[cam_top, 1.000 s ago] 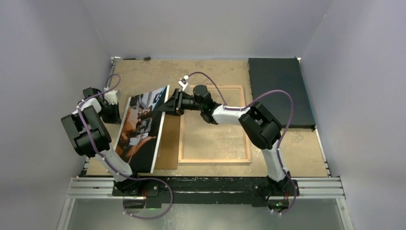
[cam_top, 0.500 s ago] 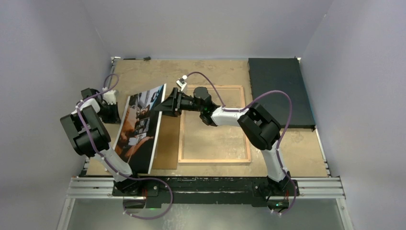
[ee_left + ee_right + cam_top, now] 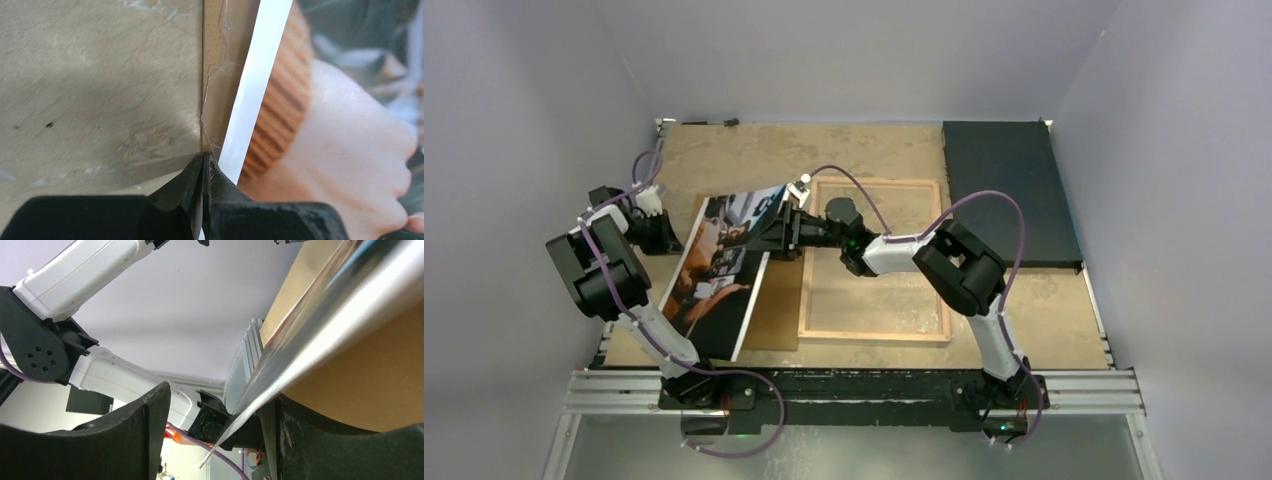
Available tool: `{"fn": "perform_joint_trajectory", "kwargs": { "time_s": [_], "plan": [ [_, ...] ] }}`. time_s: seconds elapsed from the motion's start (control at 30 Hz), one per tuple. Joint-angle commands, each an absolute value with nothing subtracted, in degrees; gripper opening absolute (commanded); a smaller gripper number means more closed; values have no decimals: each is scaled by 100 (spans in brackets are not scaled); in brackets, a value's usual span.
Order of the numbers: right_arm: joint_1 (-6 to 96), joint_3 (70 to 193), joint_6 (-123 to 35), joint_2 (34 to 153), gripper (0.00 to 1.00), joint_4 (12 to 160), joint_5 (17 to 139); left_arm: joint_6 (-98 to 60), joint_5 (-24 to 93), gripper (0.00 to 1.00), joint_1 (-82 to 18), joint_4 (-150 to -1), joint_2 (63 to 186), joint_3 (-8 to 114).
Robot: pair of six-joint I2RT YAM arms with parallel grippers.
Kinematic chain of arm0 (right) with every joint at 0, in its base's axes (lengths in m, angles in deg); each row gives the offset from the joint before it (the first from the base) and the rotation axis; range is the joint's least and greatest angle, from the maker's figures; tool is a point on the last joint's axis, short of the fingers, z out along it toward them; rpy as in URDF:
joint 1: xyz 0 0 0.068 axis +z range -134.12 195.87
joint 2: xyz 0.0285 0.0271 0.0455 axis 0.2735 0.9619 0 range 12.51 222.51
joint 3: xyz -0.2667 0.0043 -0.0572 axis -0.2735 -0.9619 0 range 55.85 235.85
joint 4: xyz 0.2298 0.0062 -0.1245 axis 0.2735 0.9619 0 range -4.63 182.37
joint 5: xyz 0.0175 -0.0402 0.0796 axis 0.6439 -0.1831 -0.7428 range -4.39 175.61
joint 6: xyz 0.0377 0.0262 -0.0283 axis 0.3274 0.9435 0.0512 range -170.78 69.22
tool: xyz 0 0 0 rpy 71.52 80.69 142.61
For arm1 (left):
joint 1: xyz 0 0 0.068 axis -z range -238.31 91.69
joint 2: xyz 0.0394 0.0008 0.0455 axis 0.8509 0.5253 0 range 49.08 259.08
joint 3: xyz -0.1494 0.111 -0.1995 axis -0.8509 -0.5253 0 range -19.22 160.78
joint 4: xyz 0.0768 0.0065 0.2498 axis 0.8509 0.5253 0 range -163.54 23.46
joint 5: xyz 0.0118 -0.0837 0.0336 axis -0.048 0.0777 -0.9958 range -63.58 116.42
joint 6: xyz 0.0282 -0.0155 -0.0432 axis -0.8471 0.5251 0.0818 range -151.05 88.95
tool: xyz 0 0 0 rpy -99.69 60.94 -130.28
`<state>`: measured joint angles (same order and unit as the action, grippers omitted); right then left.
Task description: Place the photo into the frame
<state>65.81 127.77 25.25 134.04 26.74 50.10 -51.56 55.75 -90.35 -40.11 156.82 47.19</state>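
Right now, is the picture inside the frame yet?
Not yet. Done: the photo is picked up and held tilted. In hand: the left gripper is shut beside its white border, and the right gripper, open, straddles the opposite edge. Left: laying it in the frame, which lies empty beside it.

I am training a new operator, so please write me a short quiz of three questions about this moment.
1. Which end effector is shut on the photo? A) left end effector B) right end effector C) neither
2. Fill in: the frame lies flat on the ___.
3. True or false: the photo already lies inside the frame.
Key: 1 C; 2 table; 3 false.
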Motion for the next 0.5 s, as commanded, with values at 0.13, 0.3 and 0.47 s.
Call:
{"fn": "perform_joint_trajectory", "kwargs": {
  "time_s": [0.13, 0.3, 0.47],
  "plan": [
    [6668, 12981, 2320, 13231, 70, 2851, 5394, -5132, 5689, 0, -8794, -3869, 16215, 4129],
    [6665, 12858, 2281, 13091, 70, 2977, 5546, -5214, 5642, 0, -8796, -3856, 16232, 4100],
    [6598, 13338, 1960, 12959, 71, 3574, 5533, -5197, 5662, 0, -8771, -3856, 16247, 4130]
  ]
}}
